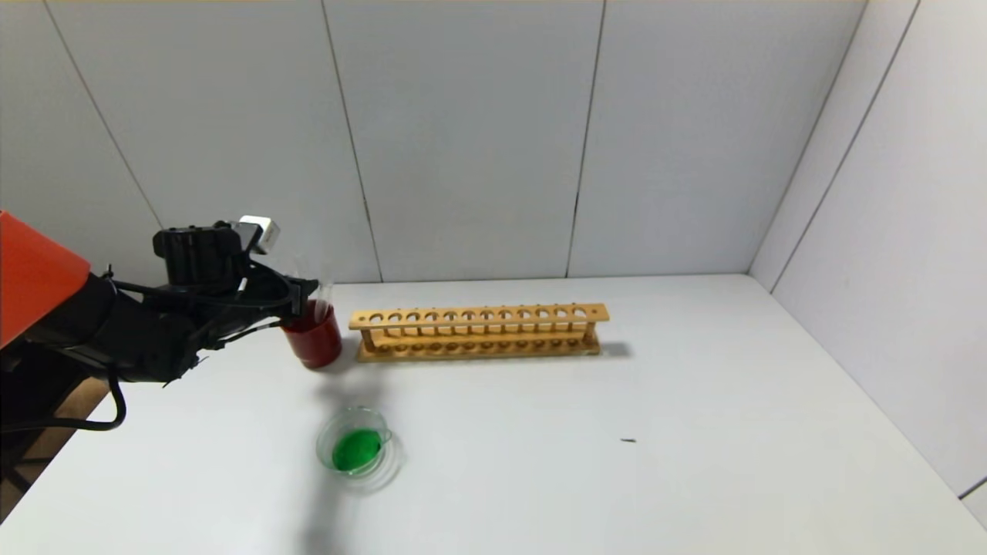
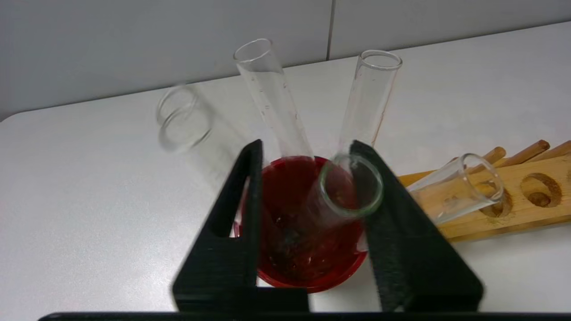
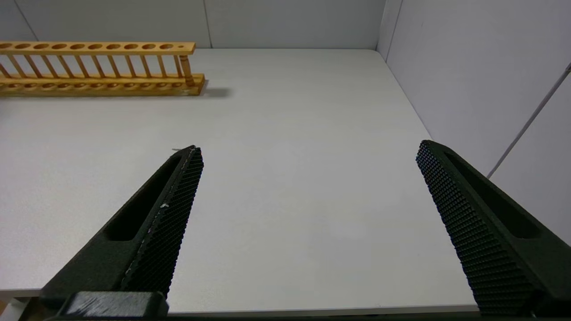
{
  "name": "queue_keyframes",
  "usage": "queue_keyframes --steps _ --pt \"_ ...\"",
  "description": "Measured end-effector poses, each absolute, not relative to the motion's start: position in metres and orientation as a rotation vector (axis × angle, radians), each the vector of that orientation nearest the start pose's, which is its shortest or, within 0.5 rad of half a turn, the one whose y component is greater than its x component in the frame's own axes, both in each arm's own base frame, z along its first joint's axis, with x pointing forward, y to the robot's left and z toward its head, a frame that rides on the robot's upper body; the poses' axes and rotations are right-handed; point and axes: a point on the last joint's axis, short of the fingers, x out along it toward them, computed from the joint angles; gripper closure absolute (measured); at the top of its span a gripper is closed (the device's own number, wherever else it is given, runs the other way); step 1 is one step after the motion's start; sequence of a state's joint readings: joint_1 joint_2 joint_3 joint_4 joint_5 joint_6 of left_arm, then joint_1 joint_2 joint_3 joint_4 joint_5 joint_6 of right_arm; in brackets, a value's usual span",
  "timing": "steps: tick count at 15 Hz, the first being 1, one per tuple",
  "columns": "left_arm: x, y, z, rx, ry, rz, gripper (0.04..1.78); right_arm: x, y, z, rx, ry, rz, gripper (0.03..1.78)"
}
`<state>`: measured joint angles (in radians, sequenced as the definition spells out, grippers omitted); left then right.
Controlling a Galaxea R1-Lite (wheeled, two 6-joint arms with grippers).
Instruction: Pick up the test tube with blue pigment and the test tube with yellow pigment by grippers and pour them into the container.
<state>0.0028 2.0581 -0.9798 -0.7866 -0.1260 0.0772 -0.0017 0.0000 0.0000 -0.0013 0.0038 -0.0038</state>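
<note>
Nearest the head camera sits the container, a clear glass dish on the white table holding a pool of green liquid. Behind it, the left gripper hangs at the dark red cup, its fingers spread to either side of the cup's rim; between them a clear tube leans against the finger nearer the wooden rack, unclamped. Several other colourless empty tubes stand tilted in the cup; one is blurred. No blue or yellow liquid shows in any tube. Over bare table far from the cup, the right gripper hangs wide open, holding nothing.
</note>
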Motion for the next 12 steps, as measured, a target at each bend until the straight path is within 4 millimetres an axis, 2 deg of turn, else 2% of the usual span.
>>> queue_keyframes --steps 3,6,8,12 --pt "0.385 -0.002 0.124 0.061 0.271 -0.136 0.53 -0.023 0.0 0.076 -0.004 -0.001 0.002 0.06" --pt "0.382 -0.002 0.131 0.063 0.257 -0.137 0.19 -0.023 0.0 0.076 -0.004 -0.001 0.002 0.06" --pt "0.379 -0.003 0.138 0.065 0.246 -0.139 0.09 -0.023 0.0 0.076 -0.004 -0.001 0.003 0.06" --pt "0.373 -0.003 0.153 0.067 0.22 -0.141 0.07 -0.023 0.0 0.076 -0.004 -0.001 0.002 0.06"
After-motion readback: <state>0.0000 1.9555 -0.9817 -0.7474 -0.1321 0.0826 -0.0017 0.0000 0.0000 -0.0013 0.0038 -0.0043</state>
